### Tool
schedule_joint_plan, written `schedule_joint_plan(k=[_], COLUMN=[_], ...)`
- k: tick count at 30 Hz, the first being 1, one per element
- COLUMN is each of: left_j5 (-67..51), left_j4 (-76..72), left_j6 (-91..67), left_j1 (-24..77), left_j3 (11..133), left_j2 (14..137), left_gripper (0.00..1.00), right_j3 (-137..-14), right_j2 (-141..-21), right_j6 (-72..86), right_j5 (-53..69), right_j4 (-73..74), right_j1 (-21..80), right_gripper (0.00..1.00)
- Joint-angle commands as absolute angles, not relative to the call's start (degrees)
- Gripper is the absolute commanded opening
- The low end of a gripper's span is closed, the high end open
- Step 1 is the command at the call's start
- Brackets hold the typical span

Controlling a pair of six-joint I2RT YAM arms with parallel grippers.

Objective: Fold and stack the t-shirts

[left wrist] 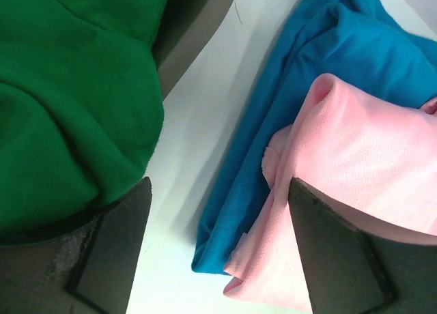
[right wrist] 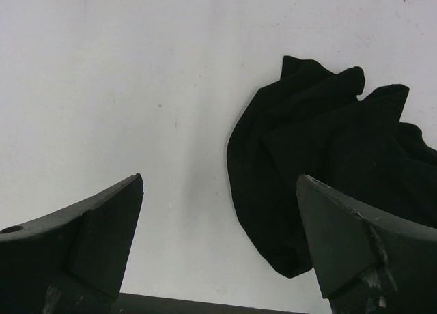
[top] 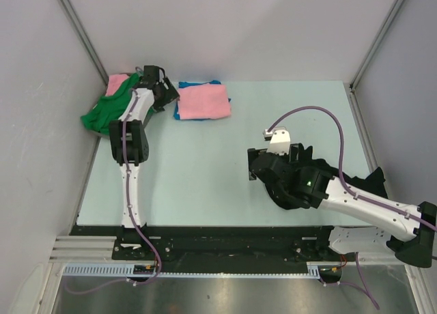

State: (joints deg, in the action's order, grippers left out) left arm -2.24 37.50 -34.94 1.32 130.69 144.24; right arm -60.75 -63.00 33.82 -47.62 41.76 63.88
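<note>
Hovering released, our left pincer (left wrist: 217, 198) sits between green t-shirt (left wrist: 68, 89) and pink-over-blue stack (left wrist: 355, 164); our right pincer (right wrist: 220, 188), also released, faces the black t-shirt (right wrist: 321, 170).

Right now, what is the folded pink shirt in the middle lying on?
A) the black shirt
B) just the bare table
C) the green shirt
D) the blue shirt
D: the folded pink shirt lies on the blue shirt, whose edges peek out at its far and left sides.
</note>
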Motion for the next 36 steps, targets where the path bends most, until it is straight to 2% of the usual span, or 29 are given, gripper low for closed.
schedule_joint_plan(k=[1,5,10,14,24,28,29,36], left_j5=[2.54,6.06,6.94,5.72,5.28,1.94,1.93,0.46], left_j4=[36.04,35.51,35.42,34.81,35.34,27.97,23.60,11.97], left_j6=[-32.08,-31.12,-28.83,-29.62,-33.48,-34.10,-34.28,-39.80], left_j1=[-2.63,-5.01,-7.21,-7.82,-9.05,-7.30,-6.60,2.80], left_j3=[130.52,128.85,130.07,128.95,129.91,116.06,108.10,79.66], left_j2=[141.77,139.14,137.81,137.29,138.08,132.21,128.36,109.91], left_gripper=[0.86,0.86,0.86,0.86,0.86,0.86,0.86,0.86], right_j3=[-60.65,-58.54,-55.03,-53.53,-53.61,-53.61,-53.79,-56.86], right_j2=[-64.25,-65.65,-67.84,-72.92,-83.05,-84.99,-85.34,-94.83], right_j6=[34.54,34.01,31.56,29.36,29.09,27.43,26.99,23.91], right_j5=[-51.06,-48.53,-34.74,-27.00,-23.03,-23.29,-22.07,-22.93], right_j4=[41.75,41.74,38.25,34.90,30.15,28.22,27.52,26.46], right_j1=[63.28,59.25,47.75,42.90,42.01,42.01,41.92,41.66], right_gripper=[1.00,1.00,1.00,1.00,1.00,1.00,1.00,1.00])
